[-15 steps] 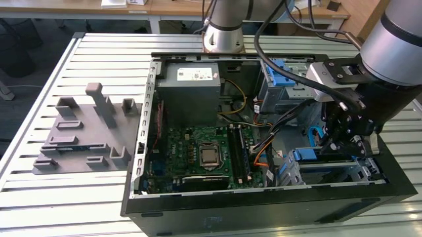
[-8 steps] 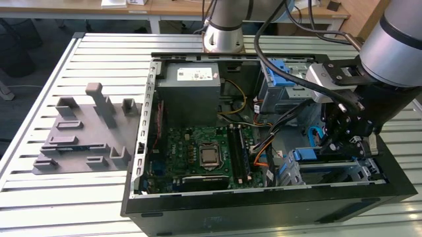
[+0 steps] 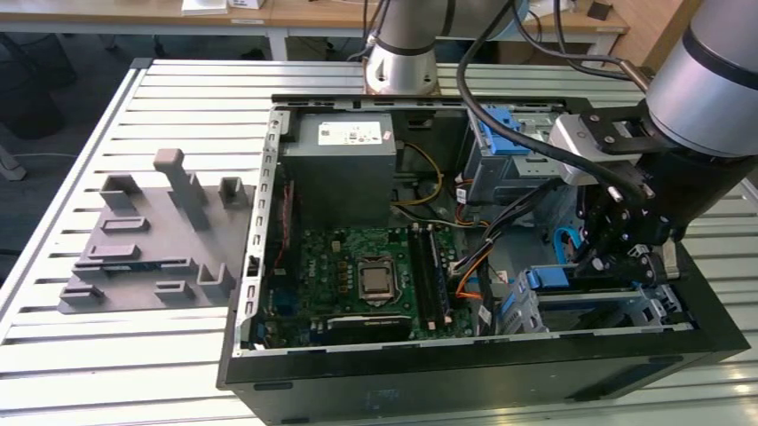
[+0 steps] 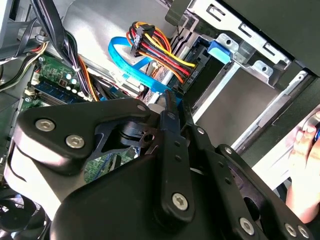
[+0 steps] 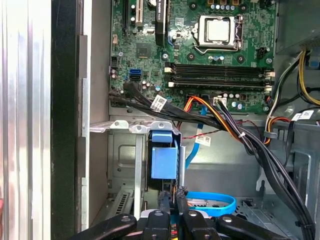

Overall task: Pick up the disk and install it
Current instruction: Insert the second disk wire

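Chassis lies open on the slatted table, holding motherboard and power supply. Gripper, fingers nearly closed, sits at the top of the drive cage by the blue latch; disk lies seated in that cage.

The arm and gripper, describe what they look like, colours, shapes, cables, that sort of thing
The arm is made of thick silver-grey tubular segments with dark joints, and black cables loop along it. A light grey block sits at the wrist. The gripper is matte black, built from flat linkage bars joined by round silver screws and pivots, tapering to two slim black fingers, as both wrist views show.
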